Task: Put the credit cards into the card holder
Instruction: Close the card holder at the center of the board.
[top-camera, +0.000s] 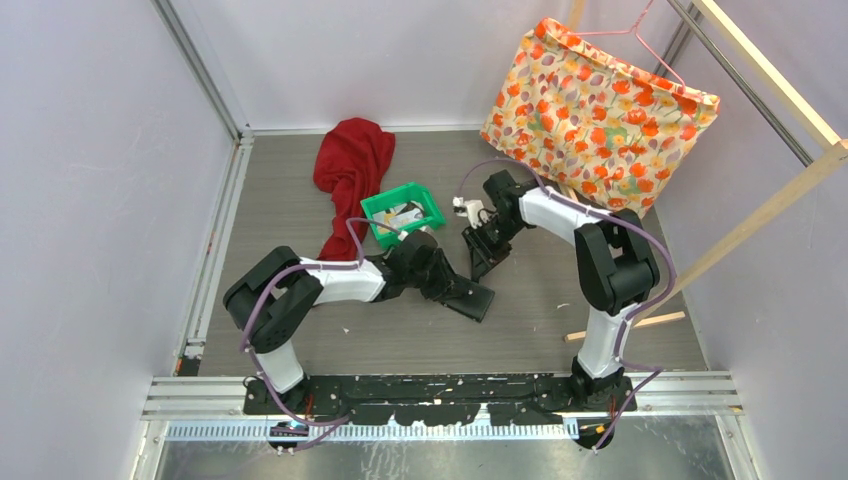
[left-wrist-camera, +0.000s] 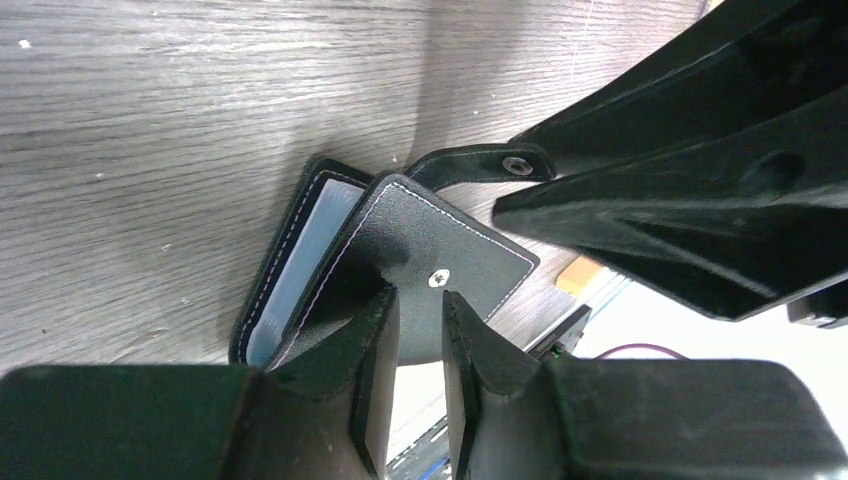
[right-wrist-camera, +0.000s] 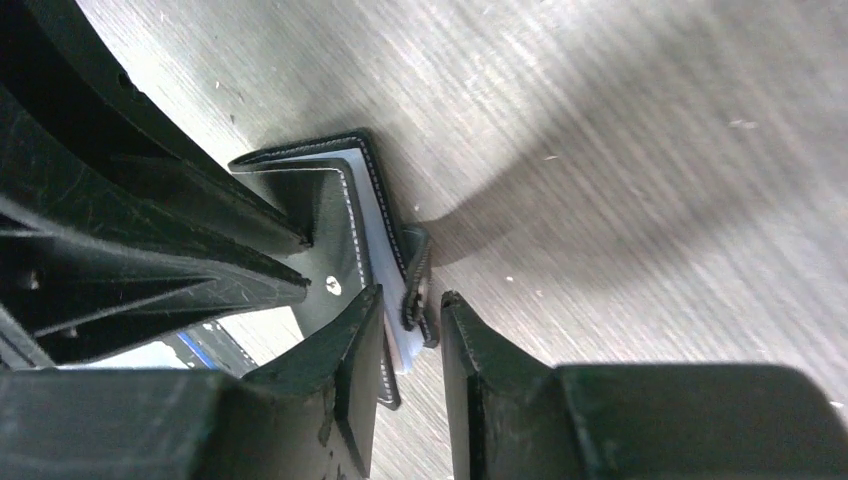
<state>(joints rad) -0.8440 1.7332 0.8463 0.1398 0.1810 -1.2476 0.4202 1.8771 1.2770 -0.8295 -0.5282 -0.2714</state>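
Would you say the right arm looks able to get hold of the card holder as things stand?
Probably yes: the strap of the card holder lies between the open jaws of the right gripper, nothing in between. The left gripper has both tips at the face of the cover, off to one side, seemingly not blocking.

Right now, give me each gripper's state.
Left gripper: tips at the card holder cover; grip cannot be told.
Right gripper: slightly open around the card holder's strap.

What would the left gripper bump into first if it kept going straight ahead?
The card holder. Its black cover sits right at the tips of the left gripper and may even be touching them, though depth is hard to judge. The table lies behind it.
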